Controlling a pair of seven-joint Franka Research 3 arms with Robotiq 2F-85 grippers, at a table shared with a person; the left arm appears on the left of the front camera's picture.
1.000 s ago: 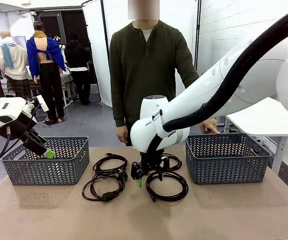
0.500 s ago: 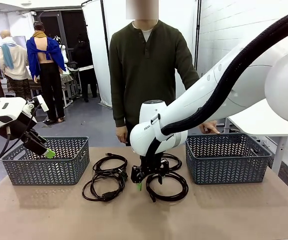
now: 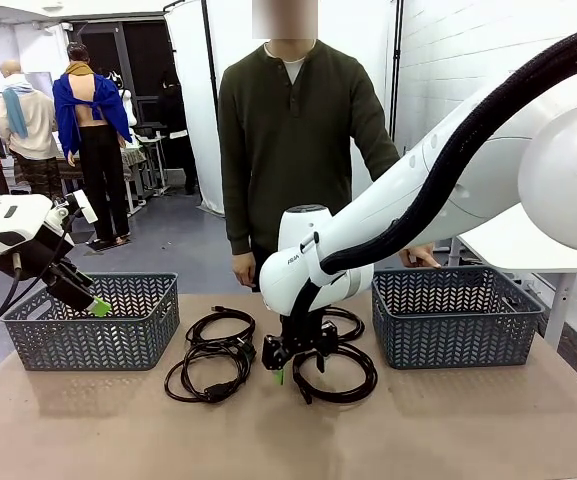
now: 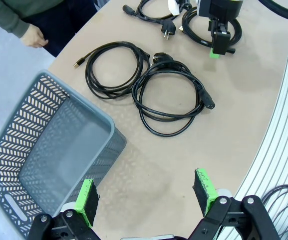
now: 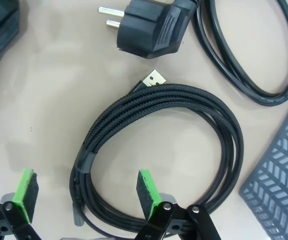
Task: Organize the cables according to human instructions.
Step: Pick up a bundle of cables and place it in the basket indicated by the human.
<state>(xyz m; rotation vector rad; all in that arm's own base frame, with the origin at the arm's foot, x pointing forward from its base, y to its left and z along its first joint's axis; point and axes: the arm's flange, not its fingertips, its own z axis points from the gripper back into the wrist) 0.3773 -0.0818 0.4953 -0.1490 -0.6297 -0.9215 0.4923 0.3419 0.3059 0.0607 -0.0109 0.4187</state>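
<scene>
Cables (image 3: 238, 349) lie coiled mid-frame on the tan table (image 3: 468, 430). The right gripper (image 5: 86, 195) stands spread wide astride one side of the braided coil (image 5: 218, 125). Closing, we judge, may pinch only some strands, spilling loops or snagging the nearby plug (image 5: 153, 27). Left gripper (image 4: 144, 195) gapes by a grey basket (image 4: 14, 165). Matte surface; busy room, white curtain (image 3: 193, 100) behind.

**Open pincer over a coiled braided cable**

Looking straight down at a tan bench (image 5: 44, 100). The right pincer (image 5: 85, 192) rises from the bottom edge with its green pads (image 5: 146, 189) spread wide. One pad sits outside a coiled black braided cable (image 5: 223, 130) and the other inside its ring, with the coil's left side between them. The cable's gold-tipped connector (image 5: 152, 79) points up. Above lies a black two-pin power plug (image 5: 151, 25). A smooth cable (image 5: 233, 65) loops at upper right. A grey basket (image 5: 281, 172) corner shows at lower right.
</scene>
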